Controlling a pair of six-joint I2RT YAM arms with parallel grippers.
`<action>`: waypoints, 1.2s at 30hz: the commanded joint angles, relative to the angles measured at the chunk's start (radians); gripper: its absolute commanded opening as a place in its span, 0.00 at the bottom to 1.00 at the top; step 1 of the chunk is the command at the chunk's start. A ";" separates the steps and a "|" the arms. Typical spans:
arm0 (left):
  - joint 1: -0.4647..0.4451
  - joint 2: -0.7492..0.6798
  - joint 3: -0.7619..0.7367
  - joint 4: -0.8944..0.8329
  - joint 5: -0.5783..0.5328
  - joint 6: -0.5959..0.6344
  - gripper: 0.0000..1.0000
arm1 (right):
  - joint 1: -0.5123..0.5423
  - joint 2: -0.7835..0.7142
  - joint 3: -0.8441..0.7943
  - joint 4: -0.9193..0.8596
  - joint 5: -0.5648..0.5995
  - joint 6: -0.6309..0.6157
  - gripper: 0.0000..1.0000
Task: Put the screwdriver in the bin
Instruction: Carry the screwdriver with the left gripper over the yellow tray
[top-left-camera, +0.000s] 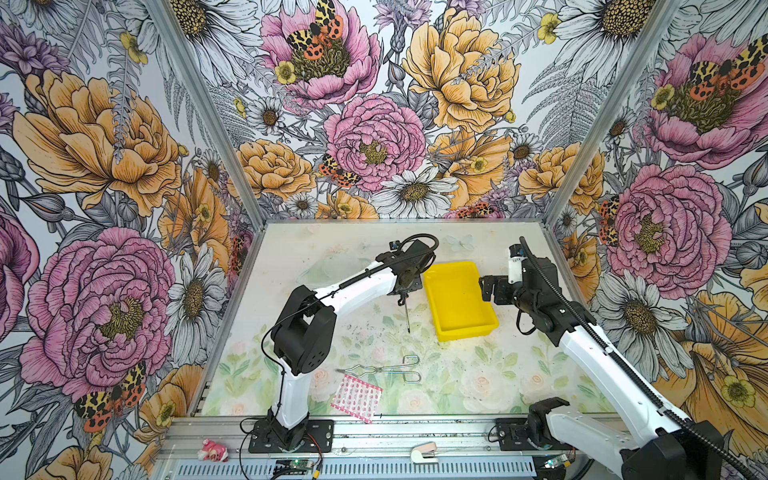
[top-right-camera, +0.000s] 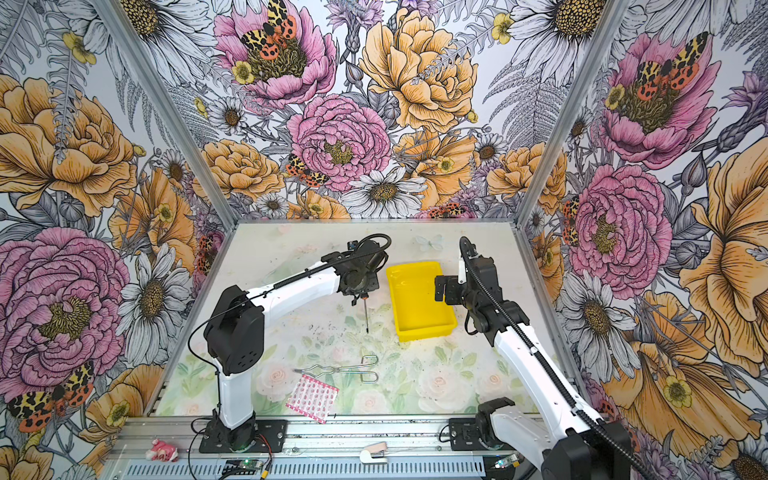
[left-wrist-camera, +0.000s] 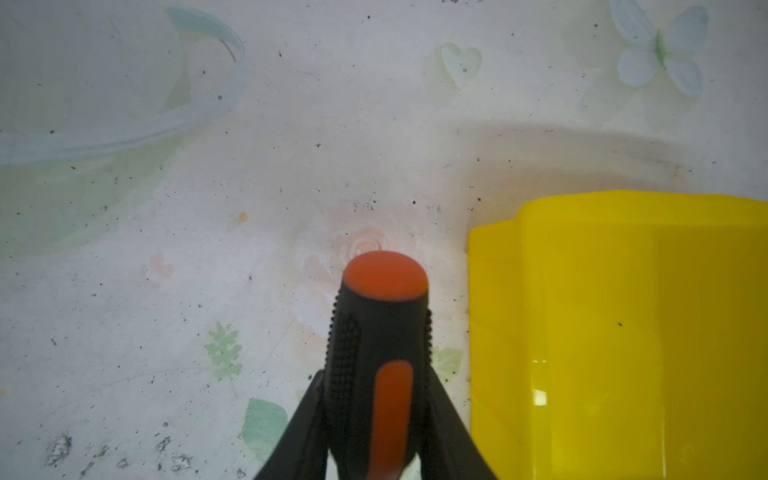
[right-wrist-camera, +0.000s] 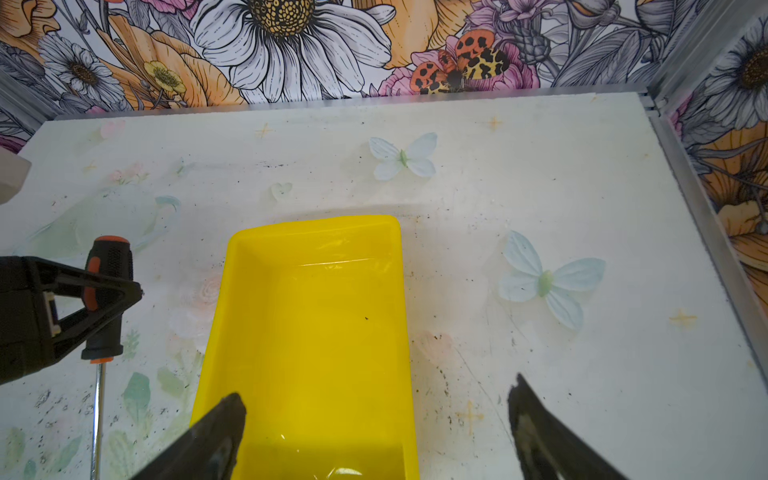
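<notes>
My left gripper (top-left-camera: 402, 296) is shut on the black and orange handle of the screwdriver (top-left-camera: 407, 318), just left of the yellow bin (top-left-camera: 457, 299). In both top views the thin silver shaft points toward the table's front. In the left wrist view both black fingers press the sides of the screwdriver (left-wrist-camera: 380, 328), with the bin (left-wrist-camera: 623, 332) beside it. I cannot tell whether it rests on the table. My right gripper (right-wrist-camera: 376, 390) is open and holds nothing, over the bin's (right-wrist-camera: 316, 332) near right rim. The right wrist view also shows the screwdriver (right-wrist-camera: 109, 257) in the left gripper's fingers (right-wrist-camera: 124, 293).
Bent wire tongs (top-left-camera: 386, 368) and a pink-patterned sheet (top-left-camera: 357, 397) lie near the table's front, by the left arm's base. A pink toy (top-left-camera: 212, 451) and a white stapler-like item (top-left-camera: 424, 453) sit on the front rail. Flowered walls close three sides.
</notes>
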 joint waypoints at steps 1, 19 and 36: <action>-0.023 -0.019 0.067 0.009 0.033 -0.031 0.07 | -0.026 0.007 -0.019 -0.002 -0.047 0.045 0.99; -0.082 0.279 0.469 0.008 0.157 -0.080 0.08 | -0.070 -0.047 -0.084 0.000 -0.038 0.055 1.00; -0.098 0.518 0.643 0.007 0.205 -0.086 0.15 | -0.084 -0.051 -0.093 0.000 -0.030 0.052 0.99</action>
